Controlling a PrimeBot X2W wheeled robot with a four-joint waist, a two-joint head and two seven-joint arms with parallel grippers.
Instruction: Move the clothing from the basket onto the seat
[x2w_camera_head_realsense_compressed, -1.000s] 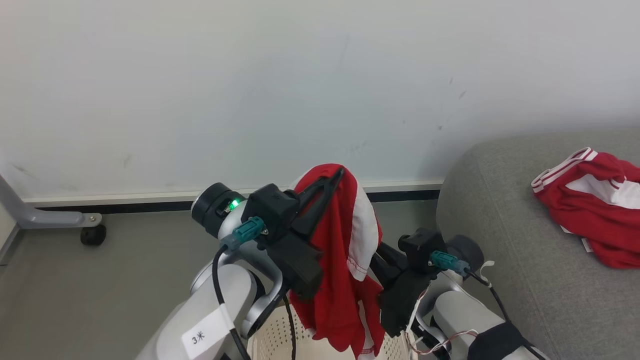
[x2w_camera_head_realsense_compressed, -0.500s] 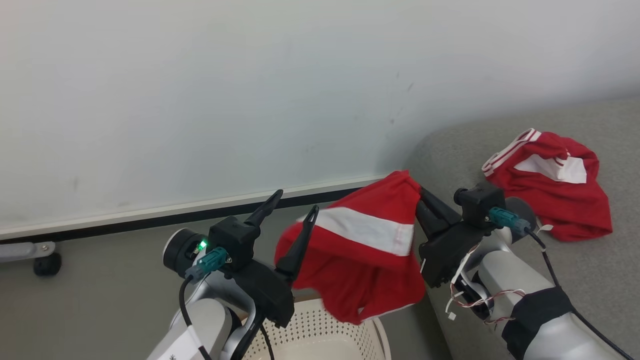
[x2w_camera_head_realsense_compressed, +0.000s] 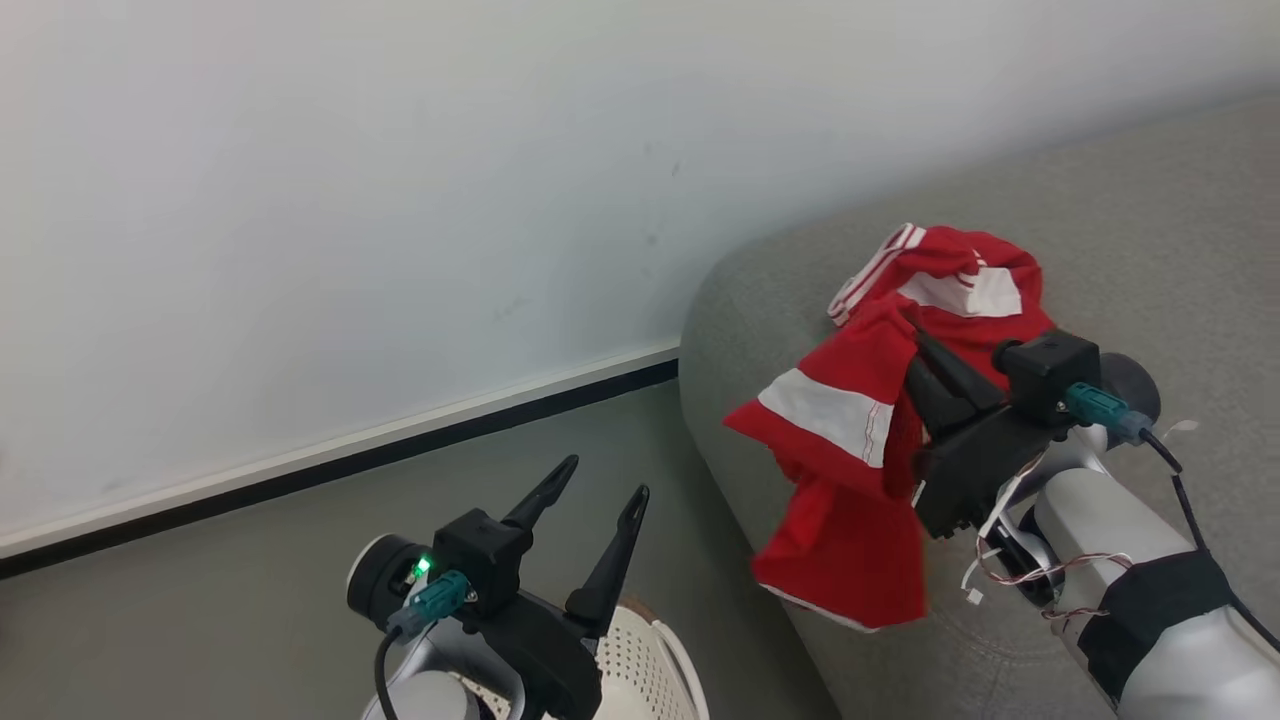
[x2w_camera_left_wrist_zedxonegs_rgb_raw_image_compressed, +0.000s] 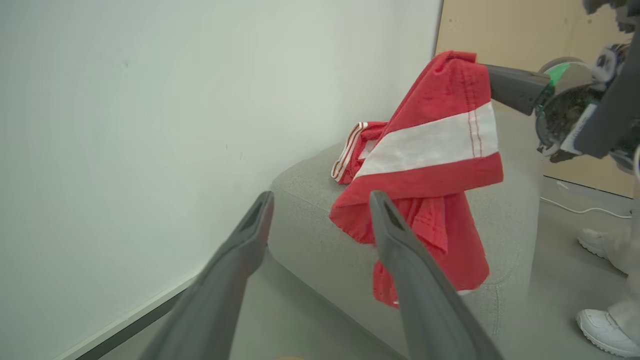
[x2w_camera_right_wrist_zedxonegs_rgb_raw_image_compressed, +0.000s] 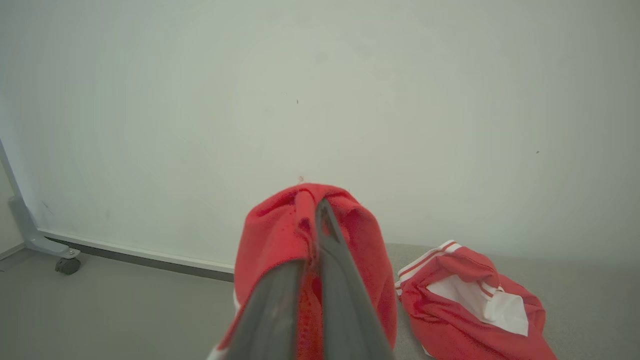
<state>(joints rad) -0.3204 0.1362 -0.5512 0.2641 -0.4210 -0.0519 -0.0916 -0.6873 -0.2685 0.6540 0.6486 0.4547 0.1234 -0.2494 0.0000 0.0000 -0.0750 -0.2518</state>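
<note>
Head view, 6 o'clock: part of the basket (x2w_camera_head_realsense_compressed: 655, 655) is seen, cream perforated wall and rim only. Its inside is hidden by the arm.

Just above it, the left gripper (x2w_camera_head_realsense_compressed: 606, 477) is held with its fingers spread wide and nothing between them. This is confirmed in the left wrist view, where both fingers (x2w_camera_left_wrist_zedxonegs_rgb_raw_image_compressed: 240, 250) are seen bare and pointing toward 12 o'clock.

At 2 to 3 o'clock from the left gripper, the right gripper (x2w_camera_head_realsense_compressed: 912, 335) is found clamped on the held garment (x2w_camera_head_realsense_compressed: 840, 440). In the right wrist view its fingers (x2w_camera_right_wrist_zedxonegs_rgb_raw_image_compressed: 335, 270) are pressed together, with red cloth bunched round the tips.

The held garment is pinched at its top fold and hangs loose below, a broad white stripe turned toward 9 o'clock. It is suspended over the rounded end of the seat (x2w_camera_head_realsense_compressed: 1150, 200). Whether its lower hem touches the upholstery cannot be told.

Farther on, at 12 o'clock from the right gripper, a second garment (x2w_camera_head_realsense_compressed: 960, 285) is seen lying crumpled on the seat top, close behind the held one.

Beyond, the grey floor (x2w_camera_head_realsense_compressed: 250, 580), a dark skirting (x2w_camera_head_realsense_compressed: 400, 450) and the pale wall (x2w_camera_head_realsense_compressed: 400, 180) are recorded.

Left wrist view, 4 o'clock: a person's white shoes (x2w_camera_left_wrist_zedxonegs_rgb_raw_image_compressed: 602, 327) are seen on the floor past the seat.
</note>
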